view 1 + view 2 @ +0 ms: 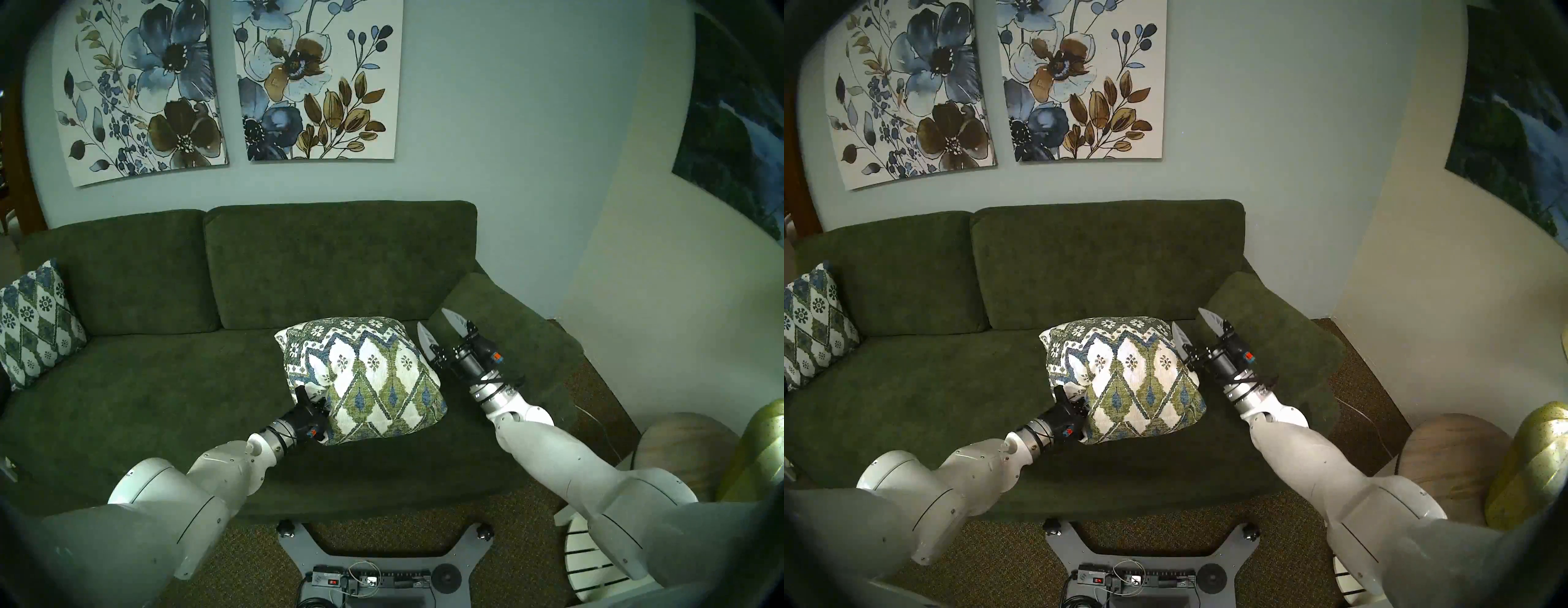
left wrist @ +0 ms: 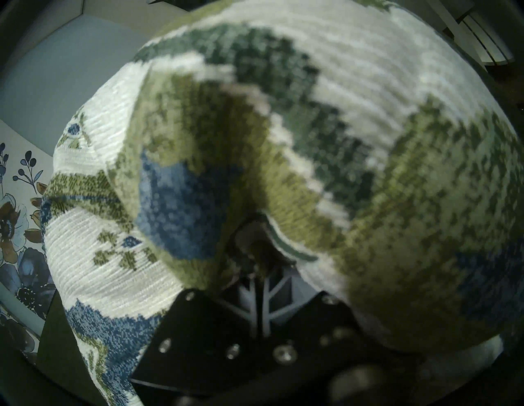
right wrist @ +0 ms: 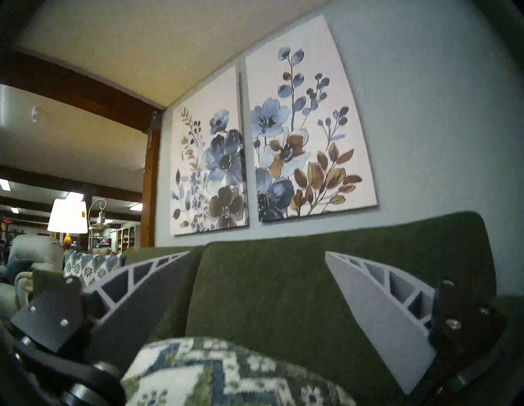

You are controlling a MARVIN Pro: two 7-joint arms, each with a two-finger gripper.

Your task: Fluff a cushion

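The cushion (image 1: 373,378) (image 1: 1136,373), white with green and blue diamonds, stands tilted on the dark green sofa seat (image 1: 169,382), right of centre. My left gripper (image 1: 321,403) (image 1: 1082,405) is shut on the fabric of its near left corner. In the left wrist view the cushion (image 2: 283,127) fills the frame, and the left gripper (image 2: 256,249) pinches a fold. My right gripper (image 1: 432,317) (image 1: 1187,316) (image 3: 256,252) is open and holds nothing. It hovers at the cushion's far right corner, whose top edge (image 3: 226,374) shows below the fingers.
A smaller, bluer patterned pillow (image 1: 34,322) leans at the sofa's left end. The right armrest (image 1: 509,327) lies just beyond my right gripper, the back cushions (image 1: 339,263) behind. A round wooden table (image 1: 683,446) and a gold object (image 1: 759,450) stand at the right.
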